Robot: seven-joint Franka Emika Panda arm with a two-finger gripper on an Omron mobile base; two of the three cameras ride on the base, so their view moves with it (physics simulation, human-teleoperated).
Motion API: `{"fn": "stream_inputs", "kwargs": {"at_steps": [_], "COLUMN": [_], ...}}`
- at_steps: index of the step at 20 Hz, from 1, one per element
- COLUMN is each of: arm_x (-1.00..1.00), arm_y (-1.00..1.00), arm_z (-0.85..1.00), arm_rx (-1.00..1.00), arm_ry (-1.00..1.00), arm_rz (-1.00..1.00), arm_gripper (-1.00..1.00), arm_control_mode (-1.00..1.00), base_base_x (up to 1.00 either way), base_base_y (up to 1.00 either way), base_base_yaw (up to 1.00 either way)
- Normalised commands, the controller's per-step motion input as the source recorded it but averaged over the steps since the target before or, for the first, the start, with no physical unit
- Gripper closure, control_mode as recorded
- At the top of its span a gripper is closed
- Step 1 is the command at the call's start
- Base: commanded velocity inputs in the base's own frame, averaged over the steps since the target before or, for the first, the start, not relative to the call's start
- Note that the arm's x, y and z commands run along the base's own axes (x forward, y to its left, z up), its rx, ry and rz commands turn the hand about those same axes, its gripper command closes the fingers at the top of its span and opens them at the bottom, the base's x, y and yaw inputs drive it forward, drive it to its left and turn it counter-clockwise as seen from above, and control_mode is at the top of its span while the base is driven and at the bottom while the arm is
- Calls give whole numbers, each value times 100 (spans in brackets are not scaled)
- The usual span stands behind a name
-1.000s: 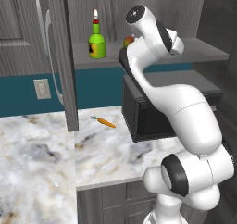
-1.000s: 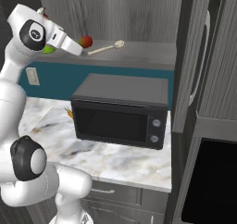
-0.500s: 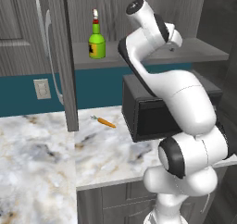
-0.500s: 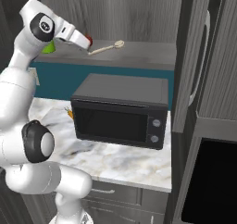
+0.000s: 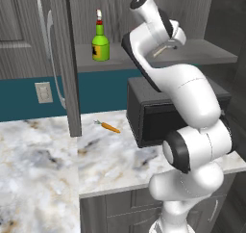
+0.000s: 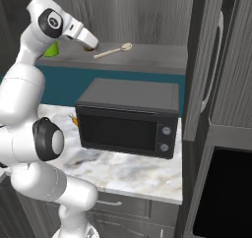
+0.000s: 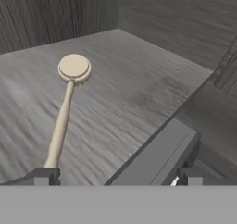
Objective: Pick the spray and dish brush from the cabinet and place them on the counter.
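Observation:
The green spray (image 5: 100, 42) stands upright at the left of the cabinet's grey shelf (image 5: 206, 51); in the right base view my arm hides all but a green sliver of the spray (image 6: 51, 49). The pale dish brush (image 6: 113, 50) lies flat on the shelf, round head to the right. My gripper (image 6: 91, 46) hovers open at the handle's left end. In the hand view the brush (image 7: 62, 121) runs away from me, its head far, its near end just by my left fingertip (image 7: 44, 176). My gripper (image 7: 115, 177) holds nothing. The marble counter (image 5: 38, 164) lies below.
A black microwave (image 6: 128, 119) sits on the counter right under the shelf. An orange carrot (image 5: 108, 126) lies on the counter left of it. The open cabinet door (image 5: 65, 58) with its bar handle hangs to the left. A tall cabinet (image 6: 216, 84) closes the right side.
My hand has risen and moved forward over the shelf, staying near the brush handle's end. The jaws stayed open.

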Motion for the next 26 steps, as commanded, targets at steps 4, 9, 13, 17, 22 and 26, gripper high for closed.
{"fn": "stream_inputs", "kwargs": {"at_steps": [4, 9, 13, 17, 22, 26], "arm_x": [17, 36, 46, 39, 22, 43], "arm_y": [-2, -4, -3, -4, -5, 0], "arm_z": [-14, -20, -3, 0, -15, -2], "arm_rx": [0, 0, 2, 1, 2, 1], "arm_ry": [-5, -1, 0, 0, 6, 5], "arm_rz": [0, 1, 3, 1, 1, 4], "arm_gripper": [-100, -100, -100, -100, -100, -100], "arm_control_mode": [-100, -100, -100, -100, -100, -100], "base_base_x": [0, 0, 0, 0, 0, 0], "base_base_y": [0, 0, 0, 0, 0, 0], "base_base_yaw": [0, 0, 0, 0, 0, 0]}}
